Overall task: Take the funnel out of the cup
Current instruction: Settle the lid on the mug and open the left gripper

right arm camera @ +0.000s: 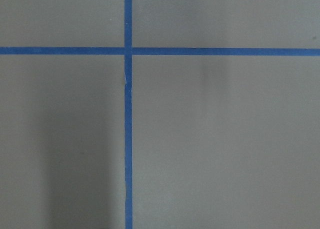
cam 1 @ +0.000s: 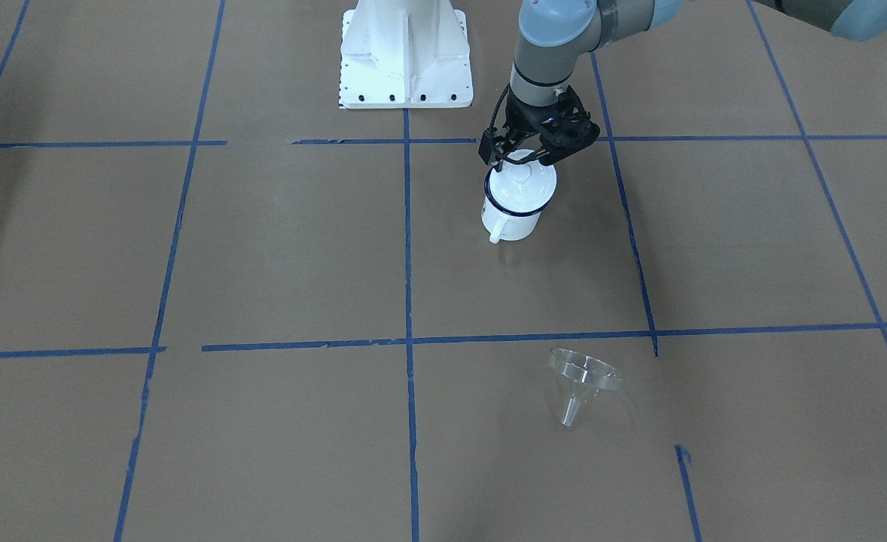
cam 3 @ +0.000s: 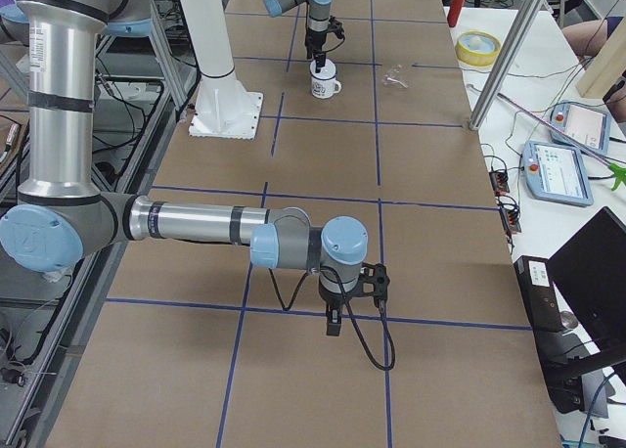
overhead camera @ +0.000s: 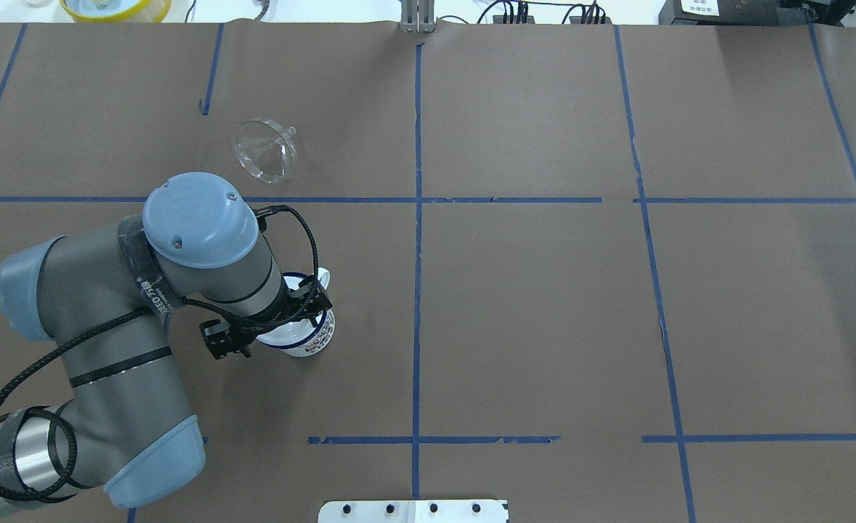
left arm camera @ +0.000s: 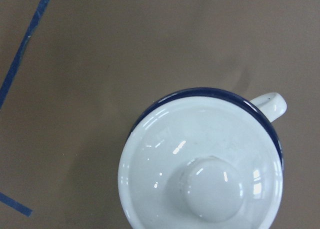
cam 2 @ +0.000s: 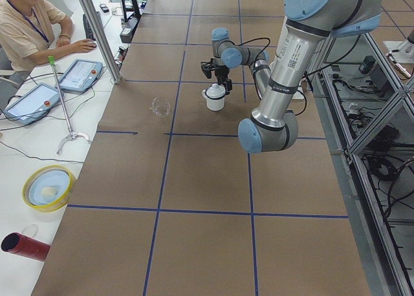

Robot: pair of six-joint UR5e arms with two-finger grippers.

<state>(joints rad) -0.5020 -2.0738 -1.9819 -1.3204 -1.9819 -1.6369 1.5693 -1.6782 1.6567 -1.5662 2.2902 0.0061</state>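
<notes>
The cup (cam 1: 515, 214) is found capped by a white domed lid (cam 1: 522, 179), so its mouth is closed to entry from above. The left gripper (cam 1: 520, 159) is stationed directly over the lid, jaws apart, and the vertical approach there is occupied. The cup's flanks are open save for the handle (cam 1: 498, 232), which is turned toward the operators' side. The funnel (cam 1: 583, 382) is noted lying tipped on the table (cam 1: 278, 248), well apart from the cup, and can be reached from above and from every side. The white pedestal base (cam 1: 406, 60) stands behind the cup, apart from it. The right gripper (cam 3: 333, 326) is held far down the table.
</notes>
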